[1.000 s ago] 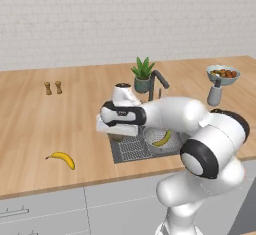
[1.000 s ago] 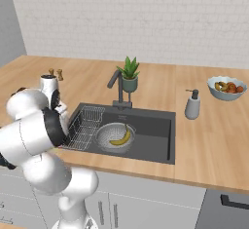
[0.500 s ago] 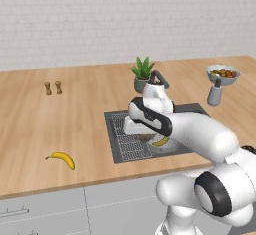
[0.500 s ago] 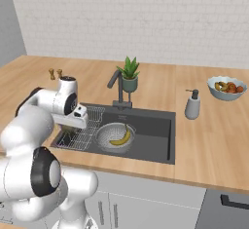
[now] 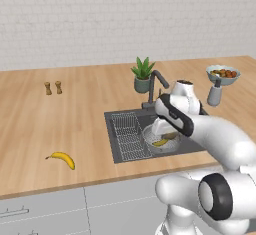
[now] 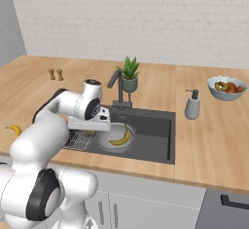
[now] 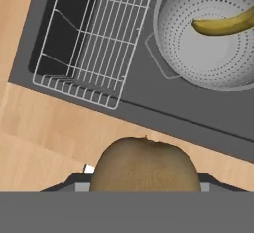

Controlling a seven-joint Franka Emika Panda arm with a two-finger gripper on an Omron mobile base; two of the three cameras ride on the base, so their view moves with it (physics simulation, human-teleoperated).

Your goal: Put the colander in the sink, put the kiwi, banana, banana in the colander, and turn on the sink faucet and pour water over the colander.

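Kiwi (image 7: 145, 163), a small brown fuzzy oval fruit, fills the bottom centre of the hand view, pinched between the two dark finger tips of the gripper (image 7: 145, 185), whose edges peek out at either side of it. Behind it in that view lies a strip of wooden counter edge (image 7: 59, 123); the wire rack (image 7: 92, 38) sits at the upper left and the round grey perforated metal colander (image 7: 213, 48) at the upper right.

In the left base view, a curved bright yellow banana (image 5: 62, 159) lies alone on the light wooden counter at the lower left, well apart from the sink. Two small brown shakers (image 5: 53, 87) stand side by side at the upper left. At centre, the dark grey rectangular sink (image 5: 117, 151) holds the rack in its left half and the colander (image 5: 159, 138) to the right of it, with a duller yellow banana (image 5: 161, 141) lying inside the colander. The dark gooseneck faucet (image 5: 156, 81) rises behind the sink, beside a green potted plant (image 5: 143, 74). The white arm reaches over the sink's right part.

In the right base view, the gripper (image 6: 90, 124) hangs just above the sink's left side, over the rack, left of the colander (image 6: 116, 138). A grey soap dispenser (image 6: 192, 104) and a pale-blue fruit bowl (image 6: 226, 87) stand at the right.
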